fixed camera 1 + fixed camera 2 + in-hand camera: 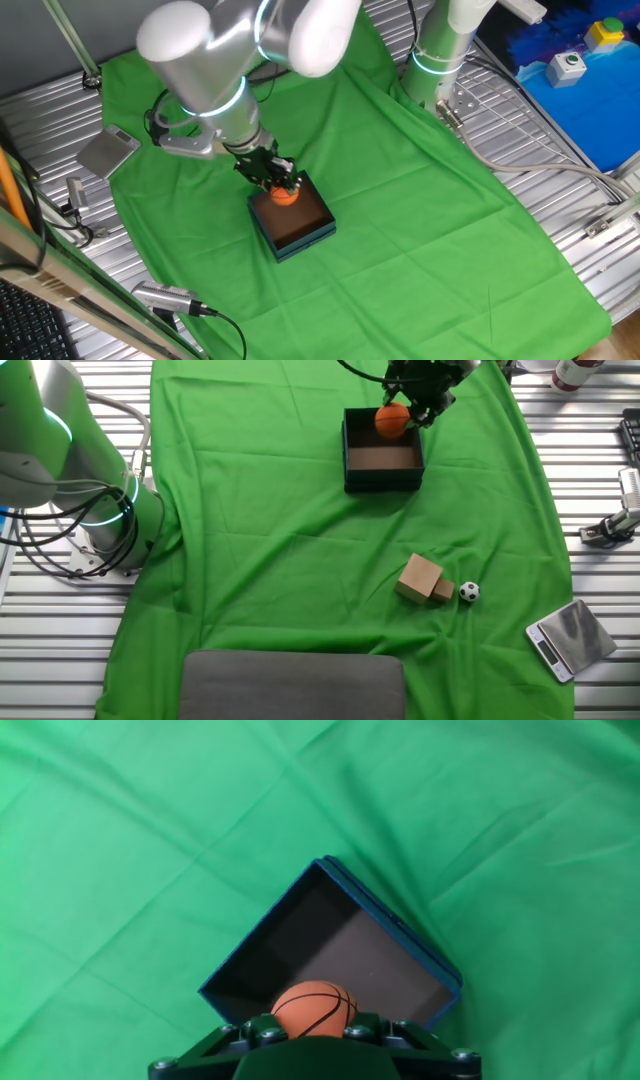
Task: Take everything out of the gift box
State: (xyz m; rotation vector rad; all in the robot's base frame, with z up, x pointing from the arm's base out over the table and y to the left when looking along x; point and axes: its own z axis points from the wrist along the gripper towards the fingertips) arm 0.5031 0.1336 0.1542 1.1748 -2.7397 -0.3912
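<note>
— Two of the three toys already lie out on the green cloth (280,560): the tan wooden block (421,578) and the tiny black-and-white soccer ball (468,592), just beside each other and well apart from the box. What do you have left?

— You hold the last one. The small orange basketball (314,1008) sits between the fingers of the black two-finger gripper (281,186), which look closed on it, and it hangs over the near wall of the small square gift box with dark teal-blue walls and a brown inside (335,945). The box floor looks bare.

— What could spoil it from here?

— A round ball gives the pads little to bite on, so if you swing away fast it may roll out and, being right over the rim, drop back into the box. Carry it low across the wall and you may clip the rim and drag the light box along the cloth. You should lift clear first, I'd say.

— And its heading?

— The ball has no long axis. The box is square too; in the hand view it sits turned, one corner pointing up and away from you.
</note>
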